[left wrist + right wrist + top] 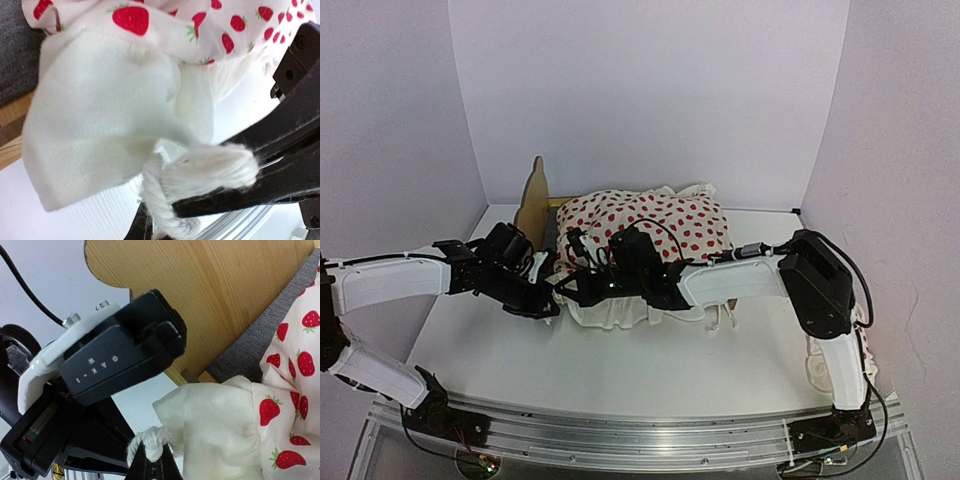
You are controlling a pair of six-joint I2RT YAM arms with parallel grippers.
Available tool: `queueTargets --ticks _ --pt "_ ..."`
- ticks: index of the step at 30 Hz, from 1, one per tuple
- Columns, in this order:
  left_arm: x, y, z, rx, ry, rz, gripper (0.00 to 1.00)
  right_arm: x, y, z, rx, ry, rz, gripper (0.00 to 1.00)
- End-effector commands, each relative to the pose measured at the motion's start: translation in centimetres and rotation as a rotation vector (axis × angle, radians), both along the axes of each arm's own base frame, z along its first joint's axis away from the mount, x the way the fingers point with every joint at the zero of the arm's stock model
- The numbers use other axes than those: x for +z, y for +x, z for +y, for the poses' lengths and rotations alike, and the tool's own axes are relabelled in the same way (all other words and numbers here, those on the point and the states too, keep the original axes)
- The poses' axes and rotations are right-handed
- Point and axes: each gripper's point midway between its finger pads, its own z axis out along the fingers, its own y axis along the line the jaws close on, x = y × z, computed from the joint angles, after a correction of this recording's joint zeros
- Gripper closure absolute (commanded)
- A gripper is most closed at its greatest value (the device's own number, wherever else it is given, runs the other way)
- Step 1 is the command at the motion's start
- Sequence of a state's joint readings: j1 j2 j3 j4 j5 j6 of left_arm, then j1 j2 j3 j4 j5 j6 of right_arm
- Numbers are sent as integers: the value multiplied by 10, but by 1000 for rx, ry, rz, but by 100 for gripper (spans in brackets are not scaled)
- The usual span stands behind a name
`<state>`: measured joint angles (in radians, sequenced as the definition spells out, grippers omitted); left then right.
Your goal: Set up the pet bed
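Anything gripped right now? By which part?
Both: the left gripper and right gripper are each shut on the twisted white cord at the duvet ruffle's corner.

My left arm (390, 280) reached in low from the left, forearm nearly level, wrist pointing toward the middle. My right arm (750, 278) rose from its base, bent sharply at the elbow and stretched leftward across the middle. The two wrists met almost tip to tip. My left gripper (197, 176) was pinched tight on a white cord (220, 167). My right gripper (152, 463) was likewise clamped on white cord.
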<state>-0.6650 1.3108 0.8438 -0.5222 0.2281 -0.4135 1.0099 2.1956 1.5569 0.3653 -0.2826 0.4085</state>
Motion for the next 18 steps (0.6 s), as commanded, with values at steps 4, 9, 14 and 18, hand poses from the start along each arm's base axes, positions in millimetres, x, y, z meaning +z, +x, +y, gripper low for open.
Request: queueTargets --ticks 4,9,14,18 --pt "-42 -16 55 139 132 204 100 24 79 -21 -120 -68 -70 100" --pt "-40 -16 56 139 113 196 100 19 105 -26 -159 -115 -96 100" --pt "-38 -17 56 143 102 184 100 6 116 -35 -191 -160 -98 100" --pt "-51 -14 63 170 126 194 100 34 118 -28 -172 -113 -157 100"
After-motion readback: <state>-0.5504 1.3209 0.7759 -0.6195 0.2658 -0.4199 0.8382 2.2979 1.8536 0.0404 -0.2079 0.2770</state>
